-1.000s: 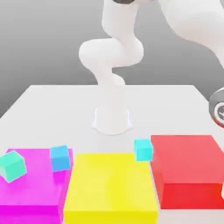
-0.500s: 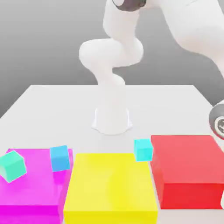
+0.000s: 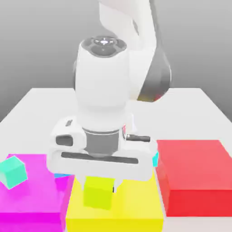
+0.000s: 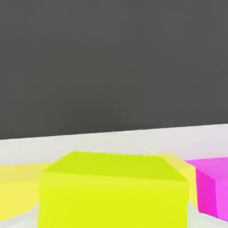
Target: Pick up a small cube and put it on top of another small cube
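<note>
end effector (image 3: 100,192): pinching the lime cube (image 3: 98,192) | cube: held above the yellow slab (image 3: 136,210) | step: carry to the teal cube (image 3: 12,171) | advice: stay level, centre squarely before releasing

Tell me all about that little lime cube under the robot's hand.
The lime cube is small, plain and smooth, yellow-green, a shade greener than the yellow slab behind it. It sits slightly tilted, held in the gripper with the jaws shut on its sides, over the slab. The hand view shows its flat top and front face.
</note>
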`<move>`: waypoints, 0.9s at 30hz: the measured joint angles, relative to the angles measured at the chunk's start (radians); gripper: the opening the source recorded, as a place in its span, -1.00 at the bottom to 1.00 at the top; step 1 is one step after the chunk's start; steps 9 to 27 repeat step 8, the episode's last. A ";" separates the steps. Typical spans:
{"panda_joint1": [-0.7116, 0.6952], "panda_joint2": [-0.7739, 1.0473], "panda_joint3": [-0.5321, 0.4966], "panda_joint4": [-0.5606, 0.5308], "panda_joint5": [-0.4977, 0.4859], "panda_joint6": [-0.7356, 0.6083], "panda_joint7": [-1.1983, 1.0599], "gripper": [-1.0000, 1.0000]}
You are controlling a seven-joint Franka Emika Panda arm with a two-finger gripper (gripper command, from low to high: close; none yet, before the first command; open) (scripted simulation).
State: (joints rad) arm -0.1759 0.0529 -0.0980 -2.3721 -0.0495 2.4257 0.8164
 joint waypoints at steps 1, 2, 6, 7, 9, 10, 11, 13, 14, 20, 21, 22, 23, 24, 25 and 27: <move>-0.065 -0.016 -0.026 -0.018 0.012 0.003 -0.020 -1.00; -0.128 -0.020 -0.054 -0.032 0.026 0.014 -0.046 -1.00; -0.206 -0.005 -0.081 -0.046 0.048 0.042 -0.080 1.00; -0.205 -0.005 -0.081 -0.046 0.048 0.042 -0.080 1.00; -0.205 -0.005 -0.081 -0.046 0.048 0.042 -0.080 1.00; -0.205 -0.005 -0.081 -0.046 0.048 0.042 -0.080 1.00; -0.205 -0.005 -0.081 -0.046 0.048 0.042 -0.080 1.00; -0.205 -0.005 -0.081 -0.046 0.048 0.042 -0.080 1.00; -0.205 -0.005 -0.081 -0.046 0.048 0.042 -0.080 1.00; -0.205 -0.005 -0.081 -0.046 0.048 0.042 -0.080 1.00; -0.205 -0.005 -0.081 -0.046 0.048 0.042 -0.080 1.00; -0.205 -0.005 -0.081 -0.046 0.048 0.042 -0.080 1.00; -0.205 -0.005 -0.081 -0.046 0.048 0.042 -0.080 1.00; -0.205 -0.005 -0.081 -0.046 0.048 0.042 -0.080 1.00; -0.205 -0.005 -0.081 -0.046 0.048 0.042 -0.080 1.00; -0.205 -0.005 -0.081 -0.046 0.048 0.042 -0.080 1.00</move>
